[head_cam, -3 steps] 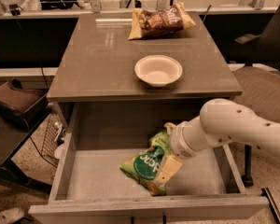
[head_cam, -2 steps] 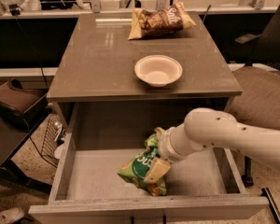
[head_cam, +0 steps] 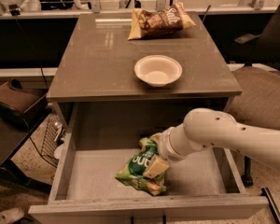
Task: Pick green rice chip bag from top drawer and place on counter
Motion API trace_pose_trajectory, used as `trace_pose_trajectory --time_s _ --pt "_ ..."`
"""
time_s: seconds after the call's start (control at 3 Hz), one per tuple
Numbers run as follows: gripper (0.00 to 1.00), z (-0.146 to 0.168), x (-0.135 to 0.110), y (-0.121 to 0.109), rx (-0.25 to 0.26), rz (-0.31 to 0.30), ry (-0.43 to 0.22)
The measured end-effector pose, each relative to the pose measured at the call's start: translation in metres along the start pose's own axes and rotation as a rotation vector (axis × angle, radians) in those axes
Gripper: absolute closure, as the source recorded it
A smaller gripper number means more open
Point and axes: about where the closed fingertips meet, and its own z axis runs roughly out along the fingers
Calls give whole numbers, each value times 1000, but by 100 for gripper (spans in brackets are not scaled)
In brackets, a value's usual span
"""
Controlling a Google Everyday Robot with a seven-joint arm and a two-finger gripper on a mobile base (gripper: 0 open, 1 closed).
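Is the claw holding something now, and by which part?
Cannot tell. The claw sits at the upper right of the green rice chip bag, inside the top drawer.

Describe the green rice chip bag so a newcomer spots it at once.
Below the grey-brown counter, the top drawer stands open. On its pale floor, near the front, lies the green rice chip bag, the end effector at it from the right. It is small, crinkled, light green with a dark green circle, unlike the brown chip bag on the counter.
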Motion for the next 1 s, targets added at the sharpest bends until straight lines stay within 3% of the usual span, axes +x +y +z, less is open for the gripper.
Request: trace_pose_trajectory --time_s 0.33,1.0 --pt "95 0 0 1 -1 -1 0" --pt "100 -4 -14 5 -35 -19 -36"
